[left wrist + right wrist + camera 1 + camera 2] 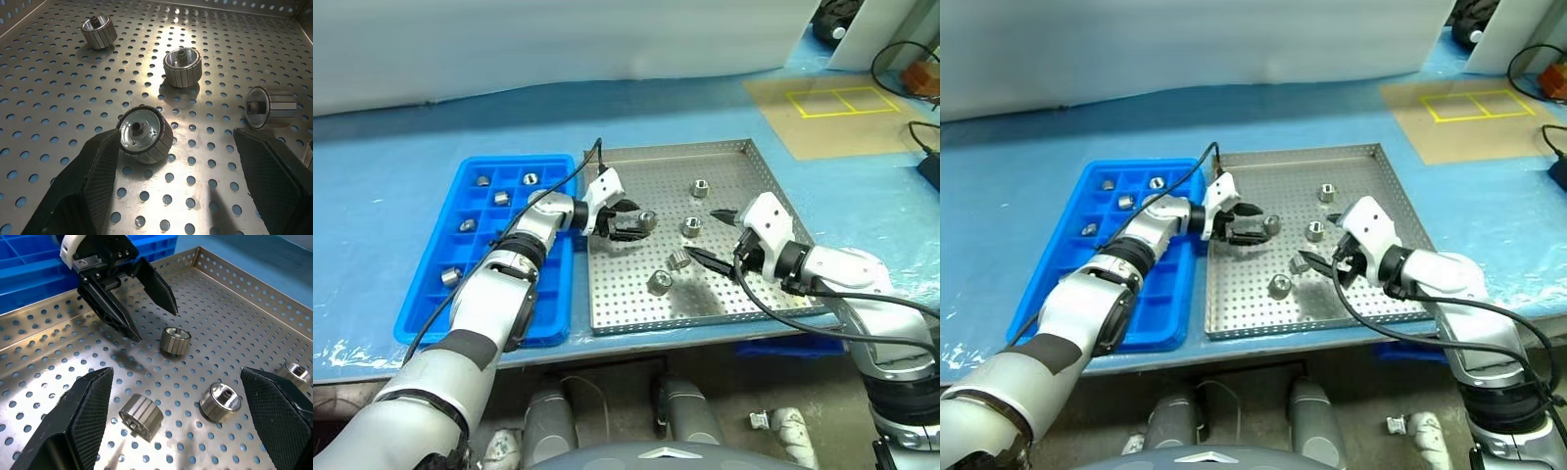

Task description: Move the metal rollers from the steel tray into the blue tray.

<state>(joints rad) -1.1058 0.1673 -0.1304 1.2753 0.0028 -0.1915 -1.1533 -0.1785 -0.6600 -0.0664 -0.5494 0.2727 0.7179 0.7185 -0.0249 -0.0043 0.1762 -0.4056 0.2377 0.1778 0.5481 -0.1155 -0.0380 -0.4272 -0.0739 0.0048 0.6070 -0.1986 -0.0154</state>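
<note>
Left gripper [634, 223] part open around a roller [648, 220] mid-frame on steel tray [636, 311]; right gripper [717, 238] wide, empty.

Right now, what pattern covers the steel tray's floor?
Rows of small round holes across the square silver steel tray, clearest in the left wrist view.

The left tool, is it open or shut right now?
Open. The left tool has its two black fingers spread apart over the steel tray, with a metal roller between them, not squeezed.
</note>
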